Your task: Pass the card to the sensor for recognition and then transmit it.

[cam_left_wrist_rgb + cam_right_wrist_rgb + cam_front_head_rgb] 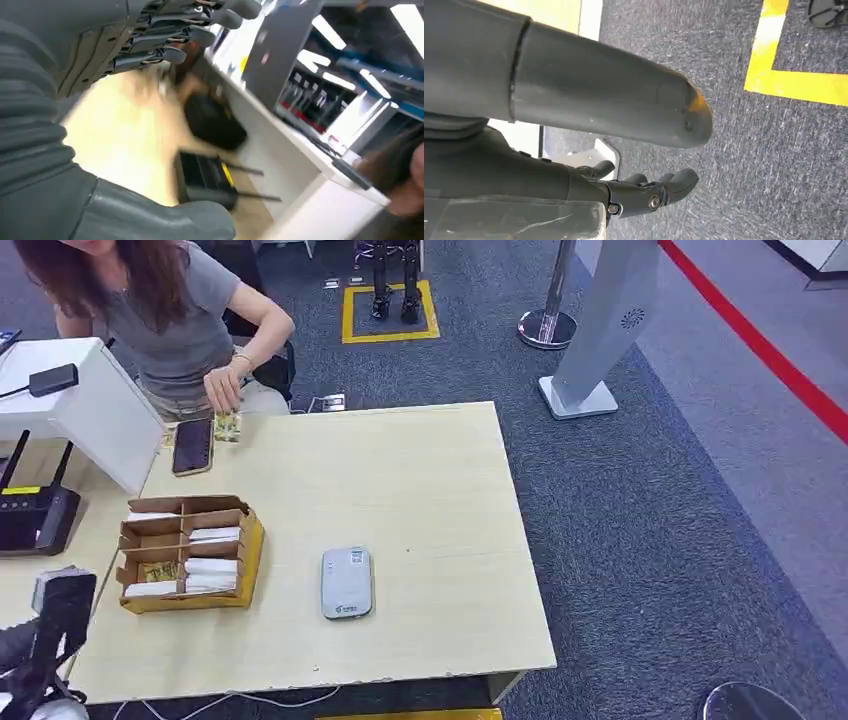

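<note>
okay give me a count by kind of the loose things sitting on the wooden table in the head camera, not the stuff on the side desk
Cardboard card box: 1
Grey card sensor: 1
Phone: 1
Small patterned item under the person's hand: 1
Total: 4

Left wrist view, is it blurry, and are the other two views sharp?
Left wrist view: motion-blurred, the black router smeared, ceiling lights glaring. Head view: sharp and evenly lit, the card reader crisp. Right wrist view: carpet sharp, the robot hand in shade.

Wooden table (420, 490) on grey carpet (650, 540)
</note>
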